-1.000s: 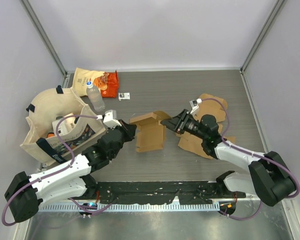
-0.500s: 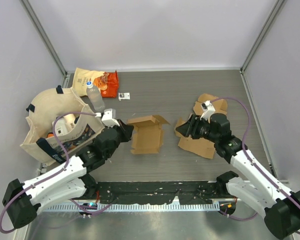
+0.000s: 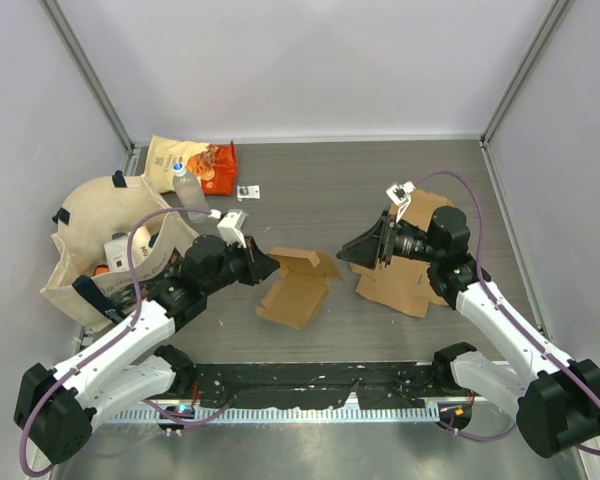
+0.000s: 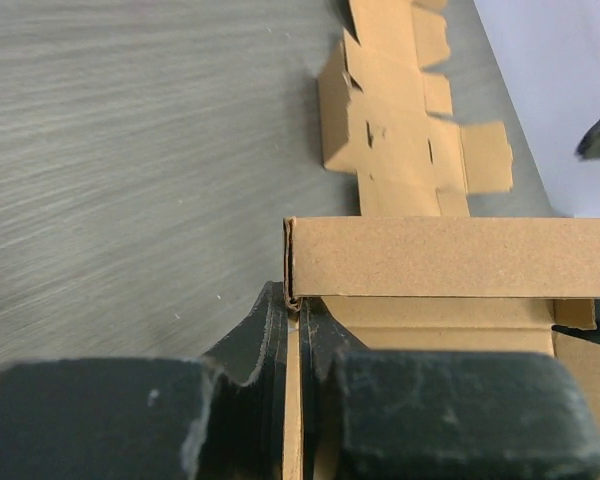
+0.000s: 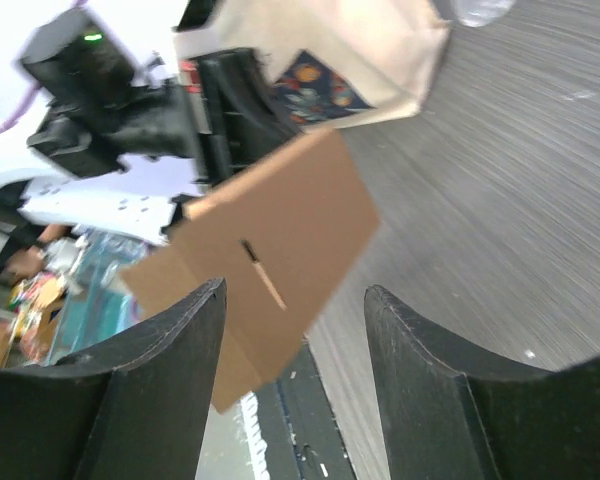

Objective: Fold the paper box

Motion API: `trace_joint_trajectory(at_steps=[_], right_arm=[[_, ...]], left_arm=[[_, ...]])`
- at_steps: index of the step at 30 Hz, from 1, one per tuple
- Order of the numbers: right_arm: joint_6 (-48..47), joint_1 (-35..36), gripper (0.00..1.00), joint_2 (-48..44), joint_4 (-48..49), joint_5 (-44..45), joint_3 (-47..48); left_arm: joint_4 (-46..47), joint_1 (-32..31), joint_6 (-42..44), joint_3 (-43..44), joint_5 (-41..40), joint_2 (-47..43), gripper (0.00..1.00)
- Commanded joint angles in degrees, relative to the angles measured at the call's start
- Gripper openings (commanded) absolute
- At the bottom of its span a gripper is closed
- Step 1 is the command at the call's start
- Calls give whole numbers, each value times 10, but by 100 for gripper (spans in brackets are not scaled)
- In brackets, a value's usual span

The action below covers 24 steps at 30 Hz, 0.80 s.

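Note:
The brown paper box (image 3: 298, 286), partly folded, is held off the table at the middle. My left gripper (image 3: 263, 266) is shut on its left wall; in the left wrist view both fingers (image 4: 270, 330) pinch the cardboard wall (image 4: 292, 400) under a folded flap (image 4: 450, 258). My right gripper (image 3: 352, 253) is open and empty, to the right of the box and apart from it. In the right wrist view the box (image 5: 270, 255) hangs tilted ahead of the spread fingers (image 5: 170, 370).
Flat cardboard blanks (image 3: 405, 285) lie under the right arm, also in the left wrist view (image 4: 400, 130). A canvas tote bag (image 3: 100, 240) with items stands at left. A water bottle (image 3: 189, 192) and snack packets (image 3: 195, 160) lie at back left.
My left gripper has turned the box, tilting it down to the right. My right gripper has let go, swung up and back, and now points left at the box.

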Motion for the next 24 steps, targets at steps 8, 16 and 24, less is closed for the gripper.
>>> trace_joint_trajectory(at_steps=[8, 16, 24], right_arm=[[92, 40, 64, 7, 174, -131, -7], [47, 108, 59, 9, 126, -75, -4], [-43, 150, 61, -21, 8, 144, 13]], left_arm=[[29, 18, 31, 30, 120, 10, 0], [49, 21, 20, 30, 131, 21, 0], [26, 21, 18, 35, 75, 6, 0]])
